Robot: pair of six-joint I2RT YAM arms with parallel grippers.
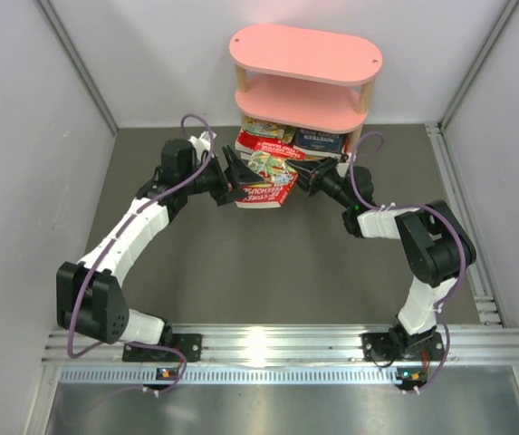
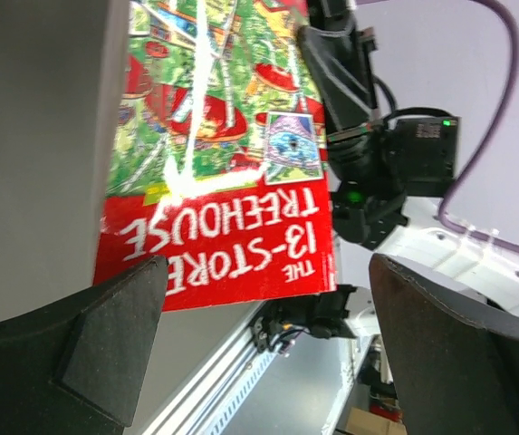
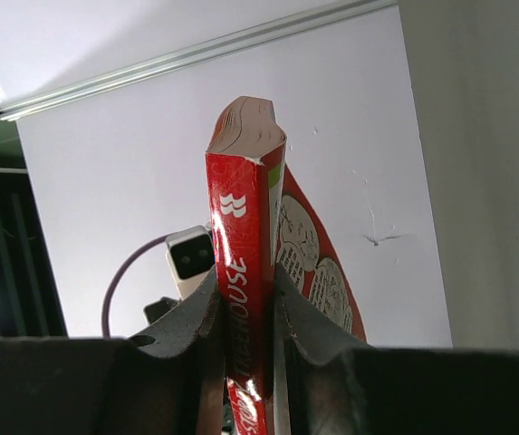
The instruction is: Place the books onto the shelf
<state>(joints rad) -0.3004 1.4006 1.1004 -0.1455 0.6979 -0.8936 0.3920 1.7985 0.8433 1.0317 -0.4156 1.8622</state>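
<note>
A red book (image 1: 266, 181) with a green picture cover hangs in the air in front of the pink shelf (image 1: 304, 50). My right gripper (image 1: 306, 177) is shut on its spine; in the right wrist view both fingers (image 3: 196, 317) press the red book (image 3: 245, 181) edge-on. My left gripper (image 1: 235, 177) stands wide open at the book's other side. In the left wrist view the cover (image 2: 214, 136) fills the space just past the left gripper (image 2: 266, 267), and neither pad touches it. More books (image 1: 282, 138) lie on the shelf's lowest board.
The shelf stands at the back centre against the white wall. The right arm (image 2: 377, 163) is close opposite the left wrist camera. An aluminium rail (image 1: 259, 349) runs along the near edge. Grey table surface (image 1: 268, 272) lies between the arms.
</note>
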